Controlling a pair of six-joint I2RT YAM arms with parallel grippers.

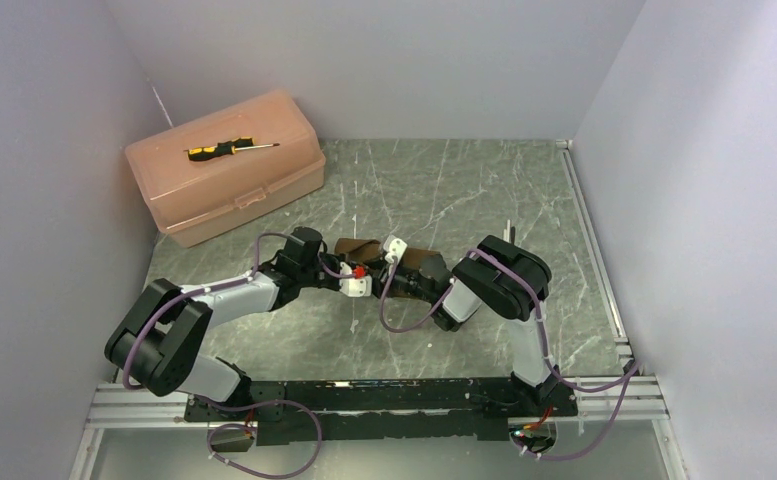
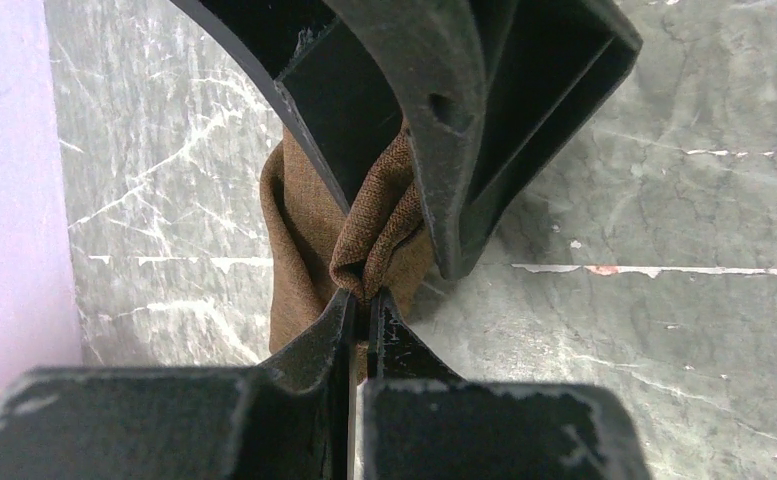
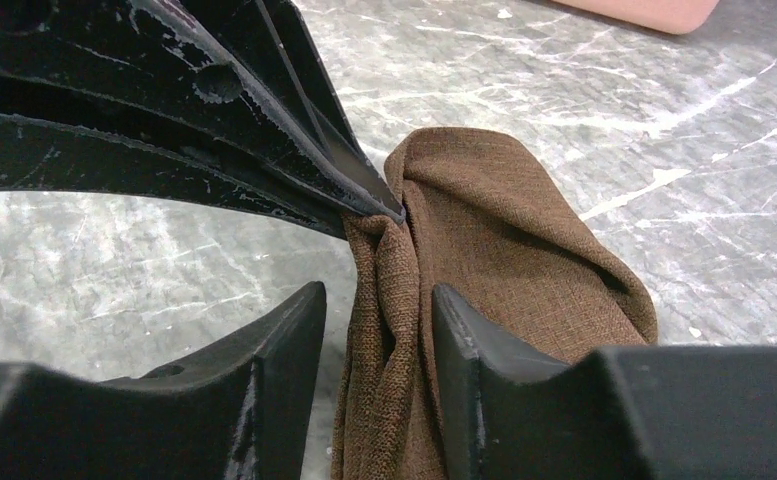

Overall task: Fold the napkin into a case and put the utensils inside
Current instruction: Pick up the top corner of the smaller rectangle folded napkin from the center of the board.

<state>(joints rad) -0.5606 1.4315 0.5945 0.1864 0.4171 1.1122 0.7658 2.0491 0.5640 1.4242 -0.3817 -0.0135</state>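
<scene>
One napkin (image 1: 419, 268), a plain dark brown cloth, lies bunched near the middle of the grey marbled worktop (image 1: 464, 190), between the two arms that meet over it. The left pincer (image 2: 362, 300) is clamped tight on a raised fold of the napkin, its two fingertips (image 2: 336, 325) pressed together with only the cloth edge between them. The right pincer (image 3: 379, 330) stands partly apart, one fingertip on each side of a gathered ridge of the same cloth; the fabric sits in the gap, but whether the jaws press it cannot be told. In the right wrist view the left pincer's tip meets the cloth just above that ridge, so both pincers are at the same bunched end. At the far left corner of the worktop stands one pink box (image 1: 226, 178) with a closed lid, well apart from the napkin. One screwdriver (image 1: 226, 149) with a yellow-and-black handle lies on its lid. No readable writing or brand shows on any of these things.
</scene>
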